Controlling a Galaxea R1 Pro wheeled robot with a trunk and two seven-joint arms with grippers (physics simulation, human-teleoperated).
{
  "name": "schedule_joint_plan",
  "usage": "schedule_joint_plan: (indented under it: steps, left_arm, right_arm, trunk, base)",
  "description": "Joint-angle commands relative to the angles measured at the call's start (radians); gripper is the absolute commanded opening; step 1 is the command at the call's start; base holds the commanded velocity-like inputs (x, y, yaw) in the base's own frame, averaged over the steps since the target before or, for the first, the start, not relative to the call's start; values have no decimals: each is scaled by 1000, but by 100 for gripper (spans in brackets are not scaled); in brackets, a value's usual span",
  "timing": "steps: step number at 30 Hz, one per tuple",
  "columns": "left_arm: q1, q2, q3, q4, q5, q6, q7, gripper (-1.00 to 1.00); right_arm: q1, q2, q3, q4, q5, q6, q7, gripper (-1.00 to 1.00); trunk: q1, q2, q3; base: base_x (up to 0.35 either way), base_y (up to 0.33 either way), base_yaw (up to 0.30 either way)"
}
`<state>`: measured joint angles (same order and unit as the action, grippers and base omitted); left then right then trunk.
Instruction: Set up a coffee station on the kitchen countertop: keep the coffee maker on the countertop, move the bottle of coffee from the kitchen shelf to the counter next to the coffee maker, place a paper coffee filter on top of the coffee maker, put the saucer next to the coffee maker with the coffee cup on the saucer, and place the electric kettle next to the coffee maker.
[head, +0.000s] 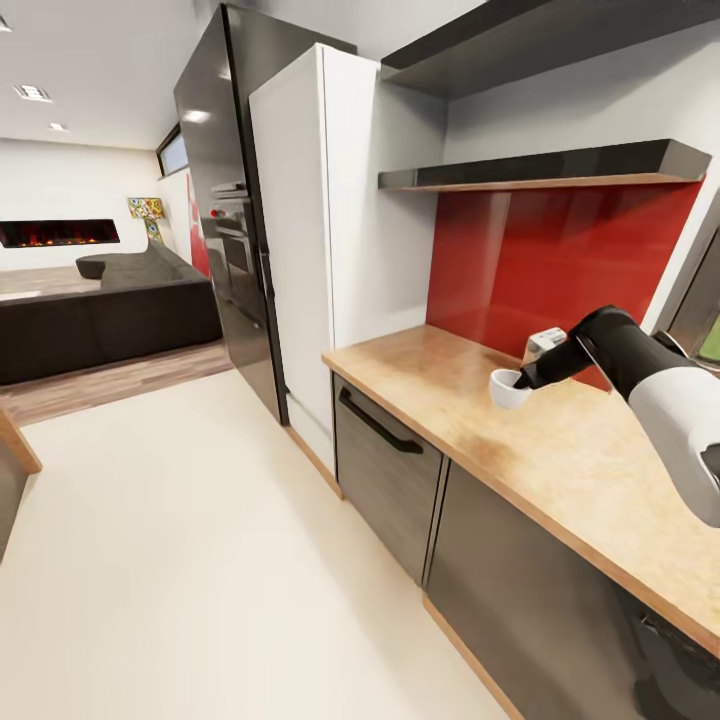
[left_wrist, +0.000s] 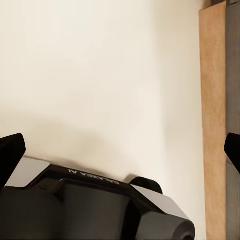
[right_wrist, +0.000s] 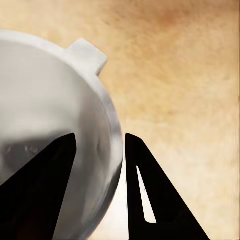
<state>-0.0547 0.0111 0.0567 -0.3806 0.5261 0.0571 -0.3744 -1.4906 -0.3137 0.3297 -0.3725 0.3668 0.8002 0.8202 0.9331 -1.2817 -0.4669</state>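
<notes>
Coffee cup (head: 506, 388), white, held above the wooden countertop (head: 560, 450), near the red backsplash (head: 560, 262). Gripped at the rim by the right gripper (head: 524, 379): one black finger inside the bowl, the other outside against the wall, pinched close on the rim. Seen up close in the right wrist view as a pale glossy bowl (right_wrist: 55, 135) with a small squared handle (right_wrist: 86, 56) jutting from the far side of the rim, bare countertop (right_wrist: 185, 85) beneath and beyond it. Cannot tell whether the cup's base touches the countertop or hangs just clear. A small white and grey object (head: 546, 342) just behind the cup, close to the backsplash, partly hidden by the right arm; too little visible to name.

Left gripper (left_wrist: 120, 150) spread wide, empty, fingertips at opposite edges of the left wrist view, pointed down at pale floor (left_wrist: 100, 75) with a strip of the cabinets' wooden plinth (left_wrist: 214, 125) alongside.

Above the countertop, two dark wall shelves (head: 560, 165). Beside the countertop's far end, a tall white cabinet (head: 320, 250), then a black oven unit (head: 225, 220). Below the countertop, grey drawer fronts with a black handle (head: 378, 424). Further from the countertop, a dark sofa (head: 110, 320).
</notes>
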Motion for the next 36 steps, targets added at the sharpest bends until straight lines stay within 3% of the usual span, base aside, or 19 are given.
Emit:
schedule_joint_plan:
  steps: [1,7,14,18,22,31,32,33,36]
  left_arm:
    - [0,0,5,0,6,6,-6,100]
    - [0,0,5,0,6,6,-7,100]
    - [0,0,5,0,6,4,-6,100]
    - [0,0,5,0,6,4,-6,100]
    - [0,0,5,0,6,4,-6,100]
    - [0,0,5,1,6,4,-6,100]
    - [0,0,5,0,6,4,-6,100]
    - [0,0,5,0,6,3,-6,100]
    - [0,0,5,0,6,3,-6,100]
  right_arm:
    - [0,-1,2,-6,11,3,9,-100]
    - [0,-1,2,-21,11,9,10,-100]
    - [0,-2,3,-24,10,9,12,-100]
    - [0,-18,2,-26,9,6,66,-100]
    - [0,-56,2,-73,10,2,175,-100]
    - [13,-147,1,-170,9,3,225,-100]
    - [63,-192,0,-265,9,6,228,-100]
    - [93,-211,0,-324,9,8,228,-100]
    - [161,-238,-1,-451,8,46,235,-100]
  trunk:
    - [-4,7,2]
    - [-4,7,2]
    - [-4,7,9]
    - [-4,7,13]
    - [-4,7,17]
    - [-4,7,27]
    - [-4,7,28]
    - [-4,7,29]
    - [-4,7,32]
  base:
    - [0,0,0]
    - [0,0,0]
    - [0,0,-228]
    - [0,0,-234]
    - [0,0,-226]
    - [0,0,-216]
    - [0,0,-214]
    - [0,0,-213]
    - [0,0,-214]
